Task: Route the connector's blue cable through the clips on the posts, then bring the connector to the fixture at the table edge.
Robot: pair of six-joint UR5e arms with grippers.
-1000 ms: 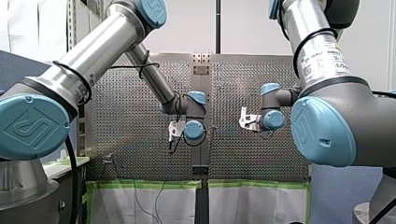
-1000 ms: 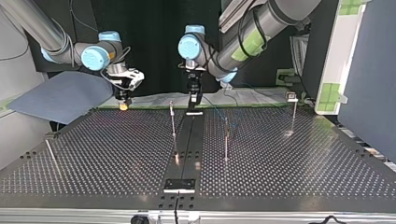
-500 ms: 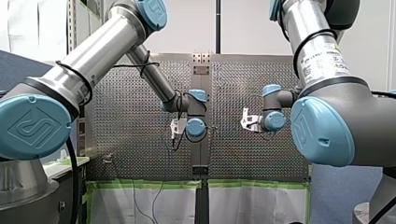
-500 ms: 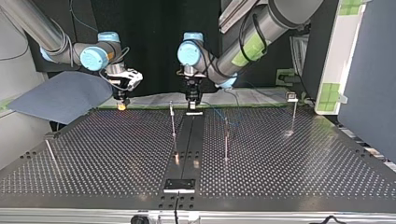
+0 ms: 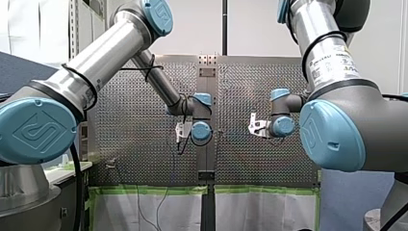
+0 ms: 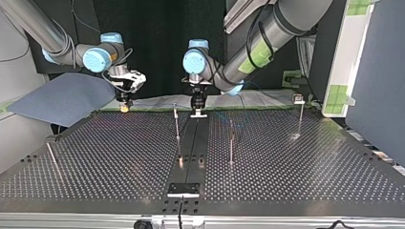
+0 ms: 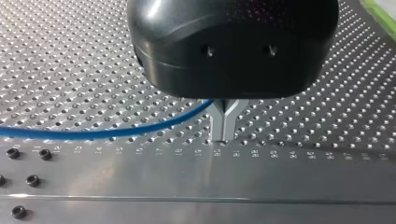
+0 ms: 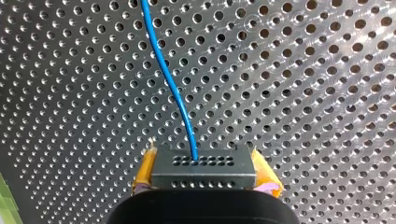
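In the right wrist view my right gripper [image 8: 205,176] is shut on the grey connector [image 8: 203,167], which sits between its yellow pads [image 8: 145,173]. The blue cable [image 8: 170,84] leaves the connector's face and runs away over the perforated table. In the left wrist view my left gripper [image 7: 224,133] has its metal fingers pressed together just above the table, and the blue cable [image 7: 102,133] runs in to their base. In the top view my left gripper [image 6: 198,109] hangs over the far end of the dark centre rail. My right gripper [image 6: 125,107] is at the far left.
Thin posts stand on the table in the top view: one [image 6: 176,125] left of the rail, one [image 6: 231,145] right of it, one [image 6: 301,117] at the far right. A black plate [image 6: 183,189] lies at the rail's near end by the table edge.
My left wrist has shifted slightly toward the table and straightened over the rail's end. My right arm has barely moved. Both grips are unchanged.
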